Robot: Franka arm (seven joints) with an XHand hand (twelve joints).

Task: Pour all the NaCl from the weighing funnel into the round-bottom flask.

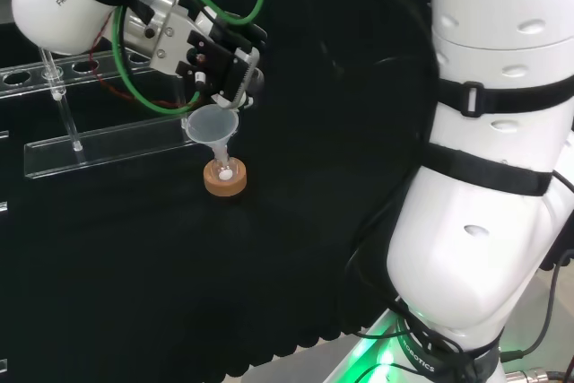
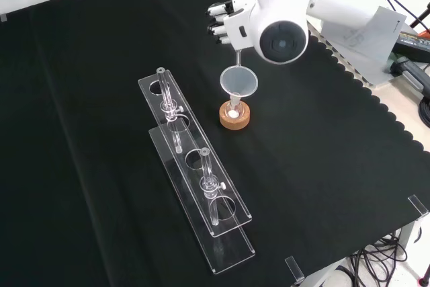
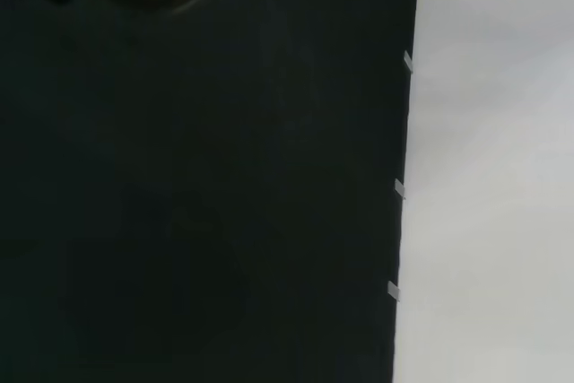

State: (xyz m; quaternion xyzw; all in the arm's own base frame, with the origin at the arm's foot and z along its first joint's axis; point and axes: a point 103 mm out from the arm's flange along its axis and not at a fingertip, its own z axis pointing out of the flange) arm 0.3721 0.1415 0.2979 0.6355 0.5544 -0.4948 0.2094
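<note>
From the head view I see the hand [image 1: 211, 56] above the funnel [image 1: 213, 125], its dark fingers [image 1: 235, 78] curled down at the funnel's far rim. It looks like a grip on a thin glass rod dipping into the funnel, and the front view agrees: a thin clear stem runs from under the hand [image 2: 220, 21] to the funnel [image 2: 239, 81].

The funnel sits upright, wide mouth up, with its spout pointing down into the flask [image 1: 225, 170]. The flask is clear and hard to make out; I mostly see it as a small glass body seated in the cork ring [image 1: 225, 181]. In the front view the ring [image 2: 235, 115] sits just below the funnel, and a small white patch of salt [image 2: 233, 113] shows inside the flask at its centre. I can't tell whether any salt is in the funnel's cone; its wall looks pale and bare.

To the left in both views stands a clear rack [image 2: 195, 186] with holes and upright glass tubes [image 2: 168, 102], near the ring but apart from it. Whether the tubes hold anything I can't tell.

The wrist view gives me black cloth [image 3: 197, 186] and its edge.
</note>
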